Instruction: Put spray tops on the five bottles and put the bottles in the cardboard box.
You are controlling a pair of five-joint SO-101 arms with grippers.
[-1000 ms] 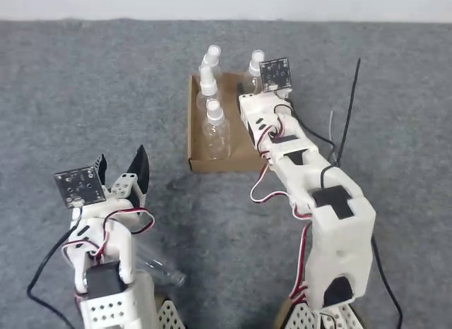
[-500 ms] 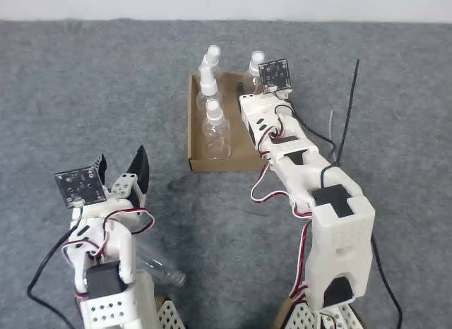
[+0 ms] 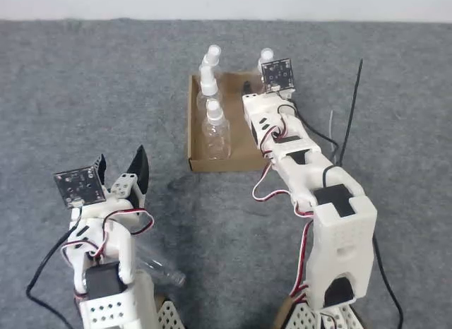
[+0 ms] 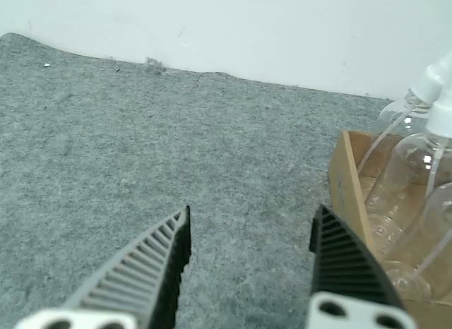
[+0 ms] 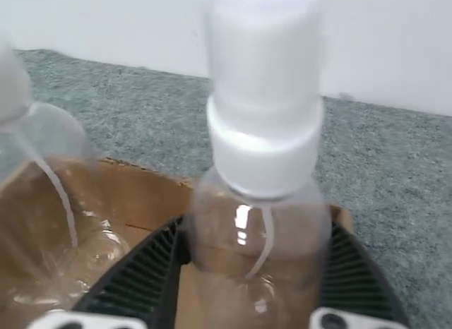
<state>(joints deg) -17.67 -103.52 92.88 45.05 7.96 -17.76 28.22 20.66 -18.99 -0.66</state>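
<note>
Over the far corner of the cardboard box [image 3: 192, 124]: right gripper [image 5: 254, 234], opening to release a capped bottle [image 5: 258, 166]. In box: three capped bottles [image 3: 215, 128], upright. On worktop [image 3: 85, 96], well apart from box: fifth bottle [image 3: 159, 269], lying. Left gripper [image 4: 252, 219]: spread, empty. Risk: if bumped by the gripper, the released bottle likely tips or knocks its neighbours.

Right gripper [image 5: 253, 237] has swung a little to the right over the cardboard box [image 3: 194, 131]. The bottle [image 3: 266, 56] between its fingers has moved with it, its spray top [image 5: 263, 124] now slightly farther back.
</note>
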